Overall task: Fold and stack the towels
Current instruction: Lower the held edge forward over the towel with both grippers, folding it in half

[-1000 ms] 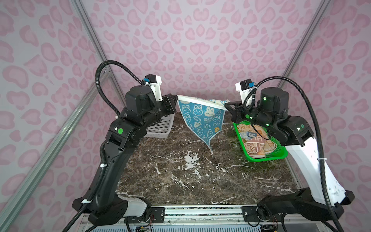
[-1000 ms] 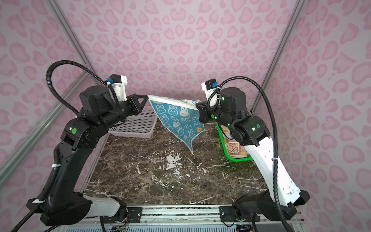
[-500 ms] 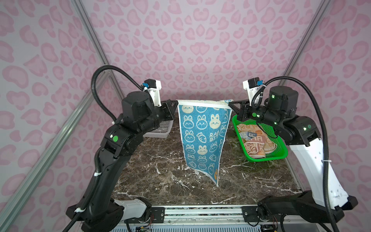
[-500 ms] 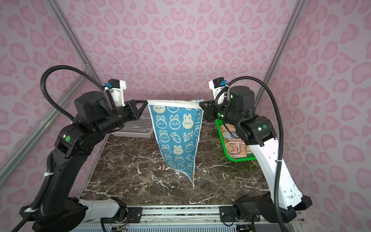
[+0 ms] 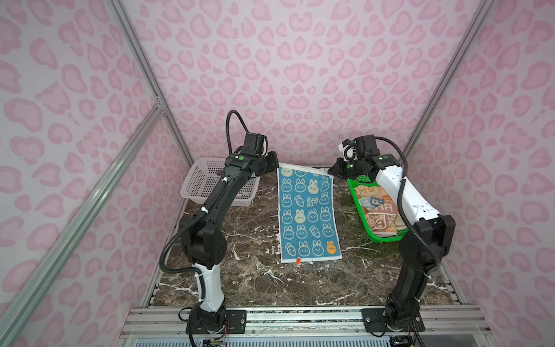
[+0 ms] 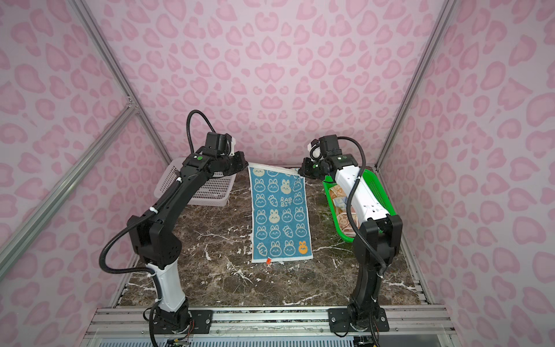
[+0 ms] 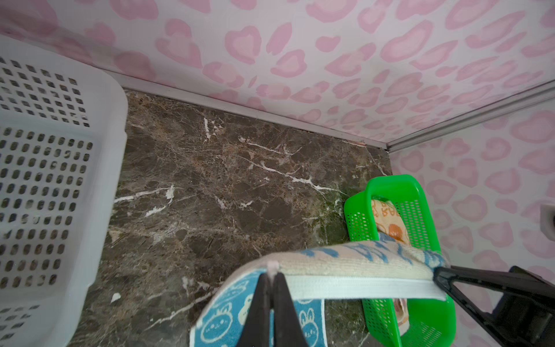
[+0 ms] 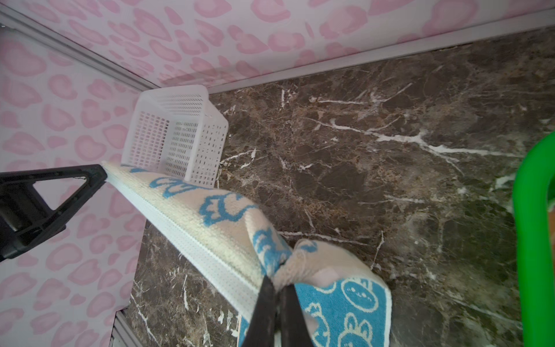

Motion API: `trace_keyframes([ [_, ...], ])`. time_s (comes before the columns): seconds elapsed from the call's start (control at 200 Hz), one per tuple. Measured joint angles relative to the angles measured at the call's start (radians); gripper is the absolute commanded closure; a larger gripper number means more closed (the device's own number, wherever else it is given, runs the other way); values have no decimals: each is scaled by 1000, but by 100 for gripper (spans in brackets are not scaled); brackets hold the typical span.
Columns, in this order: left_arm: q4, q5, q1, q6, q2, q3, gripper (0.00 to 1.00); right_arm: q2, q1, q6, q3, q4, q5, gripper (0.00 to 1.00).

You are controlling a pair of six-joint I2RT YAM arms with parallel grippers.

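The blue towel (image 5: 309, 210) is being laid flat on the tabletop (image 5: 255, 270).
In both top views the terry rectangle, hanging in mid-air moments ago, is being spread lengthwise over veined marble, ready for folding. In the left wrist view the left hand (image 7: 271, 275) is being kept clamped on one far corner; in the right wrist view the right hand (image 8: 277, 284) is gripping the other, white hem taut between.

Readable text: "RAB" over "BIT", cream letters woven into the blue towel (image 5: 307, 214) (image 6: 280, 214), upper half, legible in both top views. The orange towel (image 5: 377, 210) in the green basket (image 5: 359, 204) carries big block letters, too folded to read.
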Motion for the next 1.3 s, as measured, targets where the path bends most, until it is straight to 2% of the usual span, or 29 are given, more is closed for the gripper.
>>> trace_keyframes([
  [0.165,0,-7,3,5,92,49,97,114,-11,8,40,14,-1,100],
  [0.28,32,-7,3,8,75,-45,97,148,-10,-1,30,9,0,100],
  [0.435,55,-13,-31,3,-17,-276,97,70,2,-3,-168,23,5,100],
  [0.635,119,-41,-105,-25,-155,-554,97,-90,34,-6,-430,77,75,100],
  [0.81,142,-50,-179,-61,-249,-754,97,-211,64,-4,-696,127,101,95],
  [0.95,158,-63,-214,-94,-296,-850,97,-287,111,3,-875,184,121,90],
  [1.07,163,-68,-243,-109,-301,-920,97,-299,133,29,-986,240,130,90],
  [1.18,158,-98,-248,-116,-276,-938,97,-269,150,46,-1019,267,146,91],
  [1.3,140,-132,-244,-116,-229,-917,97,-224,149,60,-982,297,128,91],
])
